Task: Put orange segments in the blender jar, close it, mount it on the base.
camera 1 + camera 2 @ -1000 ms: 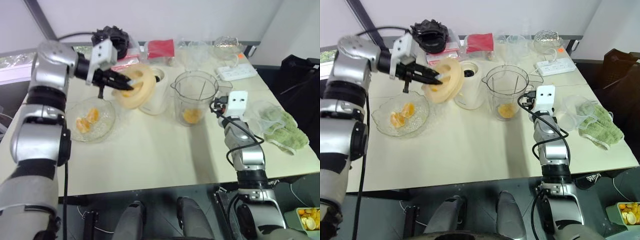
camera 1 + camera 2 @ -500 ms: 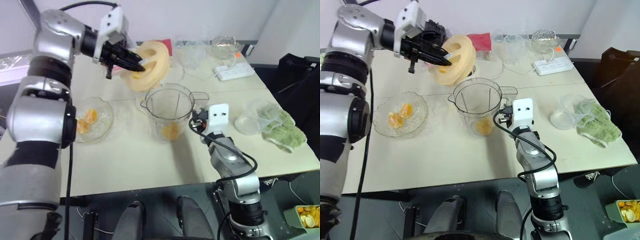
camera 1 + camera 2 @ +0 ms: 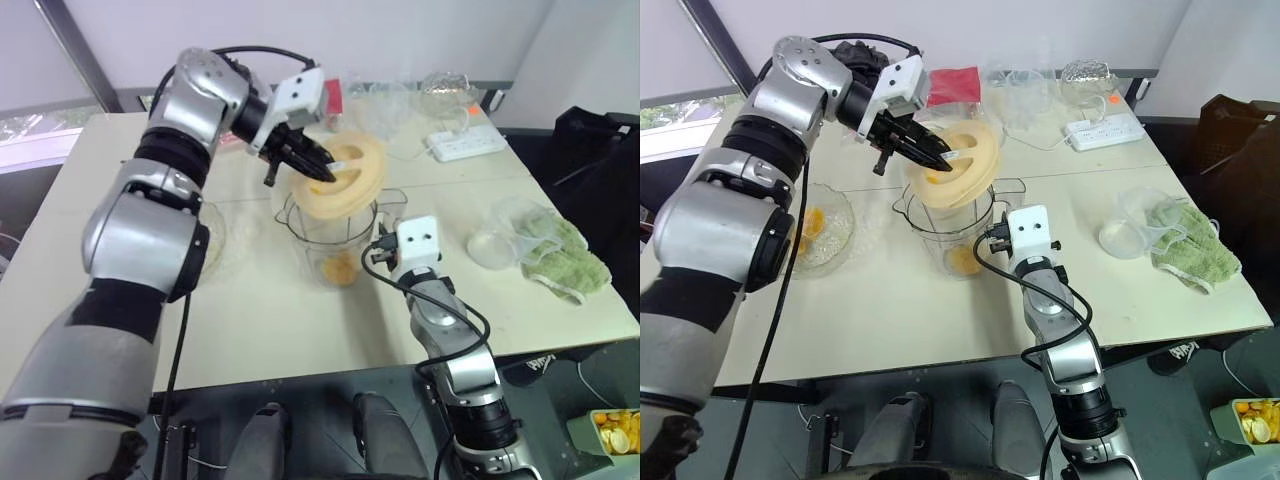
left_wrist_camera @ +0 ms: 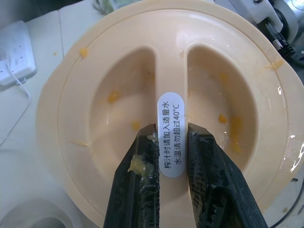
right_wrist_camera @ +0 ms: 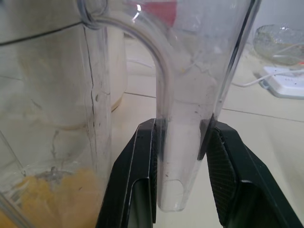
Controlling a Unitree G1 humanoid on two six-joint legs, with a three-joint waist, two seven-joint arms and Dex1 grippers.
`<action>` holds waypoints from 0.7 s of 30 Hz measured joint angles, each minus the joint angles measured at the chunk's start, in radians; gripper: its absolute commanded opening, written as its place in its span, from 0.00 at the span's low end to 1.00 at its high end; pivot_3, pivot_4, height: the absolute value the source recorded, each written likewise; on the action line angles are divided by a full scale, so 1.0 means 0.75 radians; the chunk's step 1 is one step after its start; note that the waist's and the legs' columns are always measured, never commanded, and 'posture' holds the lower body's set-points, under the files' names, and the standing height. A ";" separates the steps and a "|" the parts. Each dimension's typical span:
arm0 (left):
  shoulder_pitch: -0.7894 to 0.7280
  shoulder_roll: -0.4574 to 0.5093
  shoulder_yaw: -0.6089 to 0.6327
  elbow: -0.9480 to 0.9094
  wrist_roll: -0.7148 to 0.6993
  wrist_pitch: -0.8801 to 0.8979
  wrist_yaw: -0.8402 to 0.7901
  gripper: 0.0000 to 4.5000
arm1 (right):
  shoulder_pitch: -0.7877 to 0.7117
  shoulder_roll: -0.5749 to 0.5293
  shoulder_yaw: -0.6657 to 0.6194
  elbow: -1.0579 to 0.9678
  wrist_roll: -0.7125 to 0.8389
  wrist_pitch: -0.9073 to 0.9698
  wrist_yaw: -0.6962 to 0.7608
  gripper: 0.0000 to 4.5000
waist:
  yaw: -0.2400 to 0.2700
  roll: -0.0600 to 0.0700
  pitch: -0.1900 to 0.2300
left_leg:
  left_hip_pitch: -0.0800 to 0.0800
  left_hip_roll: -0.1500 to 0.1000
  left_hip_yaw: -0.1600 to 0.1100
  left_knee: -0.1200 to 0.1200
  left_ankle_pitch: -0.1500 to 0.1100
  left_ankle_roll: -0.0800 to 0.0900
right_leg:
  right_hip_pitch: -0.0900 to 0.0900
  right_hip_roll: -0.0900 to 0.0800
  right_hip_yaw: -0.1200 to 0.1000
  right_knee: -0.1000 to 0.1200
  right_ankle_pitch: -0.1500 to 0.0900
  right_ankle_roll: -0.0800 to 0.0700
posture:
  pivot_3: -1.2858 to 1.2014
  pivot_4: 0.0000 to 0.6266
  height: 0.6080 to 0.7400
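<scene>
Lid poised over the jar, handle pinned so it cannot shift.

From my head camera, my left gripper (image 3: 940,158) holds the cream lid (image 3: 958,165) tilted just above the blender jar (image 3: 950,225), ready to seat it; orange segments (image 3: 963,260) lie in the jar's bottom, more in the glass bowl (image 3: 820,225) beside the jar. My left wrist camera shows both fingers (image 4: 137,190) pinching the lid's centre rib, for control. My right wrist camera shows my right gripper (image 5: 183,137) clamped on the jar's handle (image 5: 183,142), steadying it.

One blender jar (image 3: 955,225), one lid (image 3: 960,165), perhaps two bowl segments (image 3: 808,222).
</scene>
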 measured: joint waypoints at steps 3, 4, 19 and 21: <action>-0.011 -0.004 -0.130 -0.031 -0.056 0.016 0.001 0.05 | 0.007 0.014 0.000 0.013 -0.008 -0.022 -0.013 0.22 | 0.001 0.000 0.000 | 0.001 0.000 0.000 0.001 0.000 0.000 | 0.001 0.000 0.000 0.000 0.000 0.000 | 0.52 0.24 1.00; -0.016 -0.004 -0.172 -0.037 -0.076 0.017 0.001 0.05 | 0.009 0.019 0.000 0.018 -0.012 -0.031 -0.015 0.22 | 0.001 0.000 0.000 | 0.001 0.000 0.000 0.001 0.000 0.000 | 0.002 0.000 0.000 0.000 0.000 0.000 | 0.52 0.24 1.00; -0.050 0.135 -0.746 -0.254 -0.460 0.167 0.002 0.05 | 0.044 0.079 0.000 0.103 -0.030 -0.180 -0.077 0.22 | -0.005 0.000 0.000 | 0.003 0.000 -0.001 0.001 0.000 0.000 | 0.004 0.000 0.001 0.000 0.000 0.000 | 0.52 0.24 1.00; -0.058 0.168 -0.819 -0.296 -0.510 0.182 0.008 0.05 | 0.037 0.085 0.009 0.124 -0.044 -0.207 -0.077 0.22 | -0.009 0.000 0.000 | 0.003 0.000 -0.001 0.001 0.000 0.000 | 0.004 0.001 0.001 0.000 0.000 0.000 | 0.52 0.24 1.00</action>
